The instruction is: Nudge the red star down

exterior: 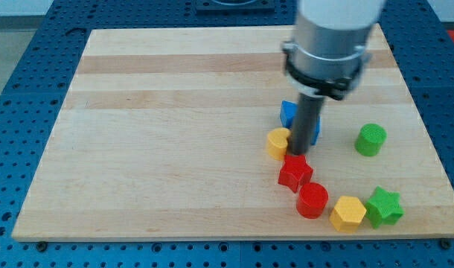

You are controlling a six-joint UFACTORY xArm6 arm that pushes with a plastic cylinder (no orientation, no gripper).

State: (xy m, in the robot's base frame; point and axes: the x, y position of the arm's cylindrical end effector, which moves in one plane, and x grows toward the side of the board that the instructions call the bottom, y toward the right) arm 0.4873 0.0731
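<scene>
The red star (pixel 295 173) lies on the wooden board (pixel 175 149), right of centre toward the view's bottom. My tip (pixel 297 154) stands at the star's upper edge, touching or nearly touching it. A yellow block (pixel 277 143) sits just left of the rod, and a blue block (pixel 289 114) is partly hidden behind the rod. A red cylinder (pixel 312 200) lies just below and right of the star, touching or almost touching it.
A yellow hexagon (pixel 348 214) and a green star (pixel 383 207) lie near the board's bottom edge at the right. A green cylinder (pixel 371 139) stands farther right. The arm's grey body (pixel 327 45) hangs over the board's top right part.
</scene>
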